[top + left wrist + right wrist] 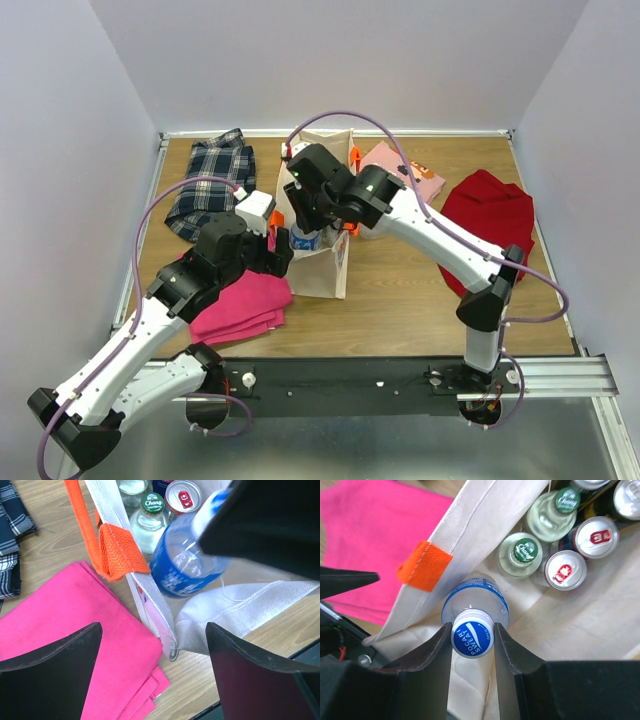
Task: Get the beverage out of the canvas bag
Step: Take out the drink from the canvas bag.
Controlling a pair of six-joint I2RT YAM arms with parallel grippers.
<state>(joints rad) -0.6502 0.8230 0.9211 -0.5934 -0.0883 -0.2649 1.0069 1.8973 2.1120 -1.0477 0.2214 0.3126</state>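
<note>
Though your top view barely shows the bottle [475,600], your right wrist view shows the right gripper [472,630] clamped on its cap in the bag [470,525] mouth, beside cans [565,570]; your left gripper [155,672] gapes empty over the rim and pink cloth [75,615]

1. One canvas bag [322,272] was recorded, bearing two orange handles [355,155].
2. One Pocari Sweat bottle [472,639], blue-capped and blue-labelled, was counted inside the bag.
3. Two green-capped Chang glass bottles [525,550] were counted there as well.
4. Two red-tabbed cans [565,570] showed in full; at least one further can top [627,497] was cut off by the edge of the right wrist view.
5. Four cloths were counted: one plaid cloth [210,180], one hot-pink folded cloth [245,305], one pale pink garment [400,165] and one red cloth [490,215].
6. Two robot arms [430,225] were present.
</note>
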